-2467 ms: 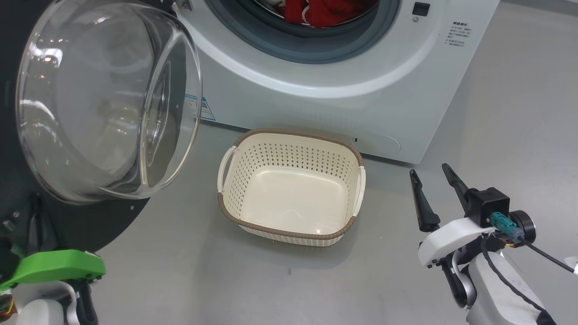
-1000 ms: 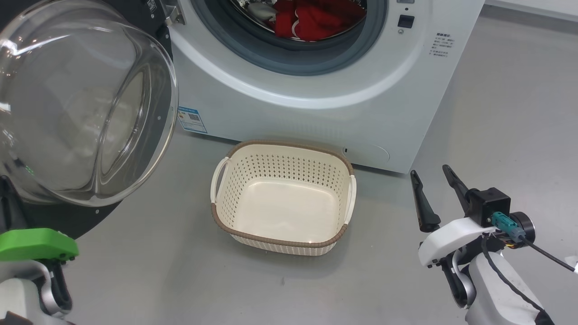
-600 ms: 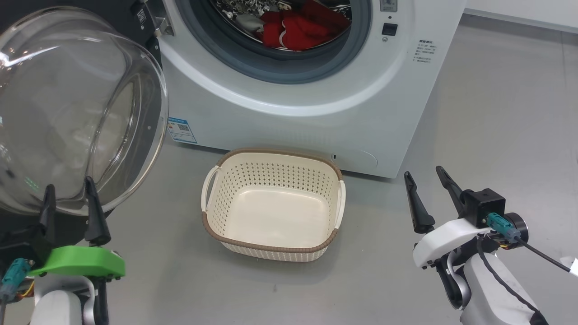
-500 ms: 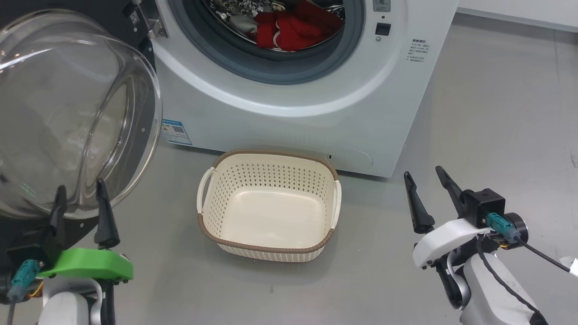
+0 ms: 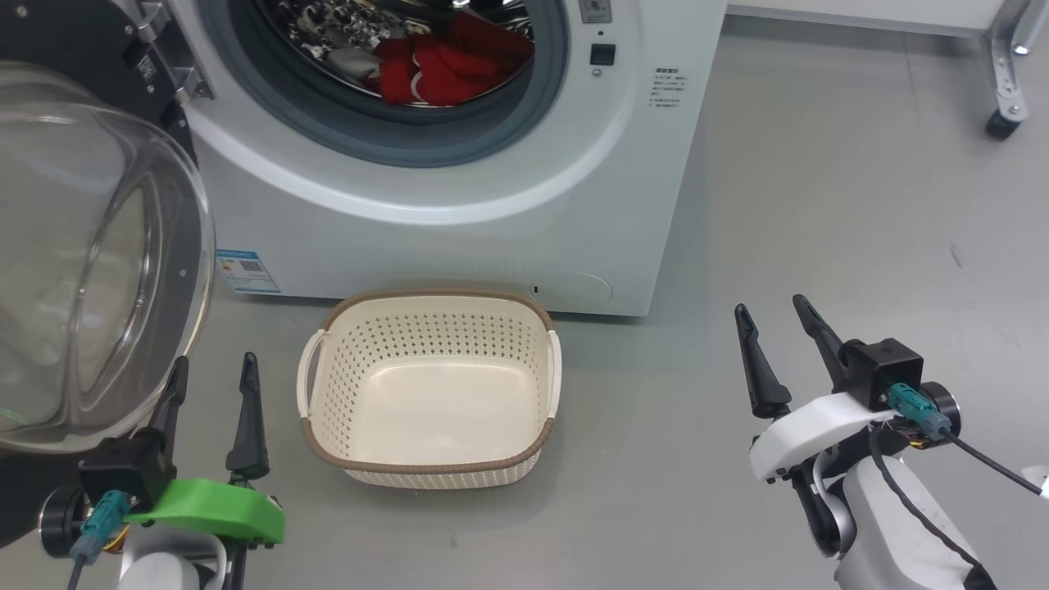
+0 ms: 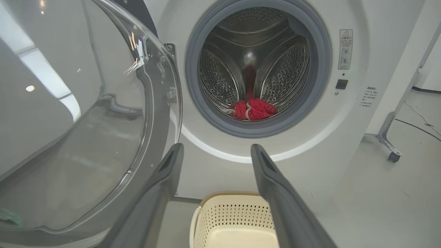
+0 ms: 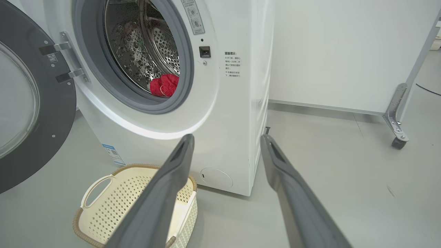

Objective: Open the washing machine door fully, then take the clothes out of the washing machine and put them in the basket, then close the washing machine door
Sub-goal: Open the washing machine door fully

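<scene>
Washing machine door [image 5: 90, 270] is seen swung wide open at the robot's left. Its clear glass dome bulges toward the camera in the head view, and the black ring is partly cut off by the frame edge.

Washing machine [image 5: 459, 229] is stood on the grey floor [image 5: 803, 205]. Its round mouth is ringed by a grey seal [image 5: 410, 152]. A blue label [image 5: 246, 272] is stuck low on its front, near the door's edge.

Clothes [image 5: 438, 70], red with white trim, are bunched at the bottom of the steel drum [image 6: 220, 72], just behind the seal.

Basket [image 5: 430, 297] is set upright on the floor just in front of the machine, below the mouth. Its bare cream bottom is exposed.

Left claw [image 5: 215, 359] is held released, jaws spread and empty. It is poised low between the door and the basket's left handle. Contact with either cannot be judged. In the left wrist view its fingers [image 6: 162, 186] are pointed at the drum mouth, with the basket below them.

Right claw [image 5: 769, 304] is likewise released and empty. It is held over bare floor, well to the right of the basket and apart from the machine.

A wheeled metal leg [image 5: 1001, 74] is noted at far right, beyond the machine.
</scene>
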You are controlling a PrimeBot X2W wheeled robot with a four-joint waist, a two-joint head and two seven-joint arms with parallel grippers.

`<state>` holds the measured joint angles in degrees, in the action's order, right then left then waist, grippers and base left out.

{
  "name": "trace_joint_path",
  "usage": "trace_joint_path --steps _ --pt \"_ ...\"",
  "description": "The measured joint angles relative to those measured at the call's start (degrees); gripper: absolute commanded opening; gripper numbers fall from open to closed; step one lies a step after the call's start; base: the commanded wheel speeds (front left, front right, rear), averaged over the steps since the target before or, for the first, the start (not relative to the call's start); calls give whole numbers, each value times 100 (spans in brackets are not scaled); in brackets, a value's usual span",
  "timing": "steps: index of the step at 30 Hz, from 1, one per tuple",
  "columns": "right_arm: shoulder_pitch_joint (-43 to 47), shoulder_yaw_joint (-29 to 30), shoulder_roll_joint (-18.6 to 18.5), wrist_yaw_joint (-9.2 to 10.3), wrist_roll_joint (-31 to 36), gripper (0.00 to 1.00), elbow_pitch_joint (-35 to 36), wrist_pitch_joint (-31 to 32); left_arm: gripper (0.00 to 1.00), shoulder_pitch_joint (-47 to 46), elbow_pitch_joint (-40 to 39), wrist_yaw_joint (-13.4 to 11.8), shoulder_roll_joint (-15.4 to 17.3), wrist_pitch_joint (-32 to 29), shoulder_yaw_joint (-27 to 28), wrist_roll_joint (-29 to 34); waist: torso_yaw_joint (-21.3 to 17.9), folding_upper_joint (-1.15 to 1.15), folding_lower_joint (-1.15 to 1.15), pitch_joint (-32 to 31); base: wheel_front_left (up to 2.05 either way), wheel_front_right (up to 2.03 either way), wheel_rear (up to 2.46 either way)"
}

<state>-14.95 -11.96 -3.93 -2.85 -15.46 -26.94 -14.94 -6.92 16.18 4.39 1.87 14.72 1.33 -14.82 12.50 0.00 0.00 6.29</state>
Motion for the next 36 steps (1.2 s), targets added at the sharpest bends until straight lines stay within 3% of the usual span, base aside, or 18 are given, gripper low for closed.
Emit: trace_joint_path --steps 21,36 --pt "333 322 37 101 46 100 491 0 100 480 -244 -90 3 0 40 29 -1284 0 0 -154 0 0 0" --pt "524 449 43 105 100 100 670 0 100 610 -333 -108 5 0 -216 23 -1240 0 0 -236 0 0 0"
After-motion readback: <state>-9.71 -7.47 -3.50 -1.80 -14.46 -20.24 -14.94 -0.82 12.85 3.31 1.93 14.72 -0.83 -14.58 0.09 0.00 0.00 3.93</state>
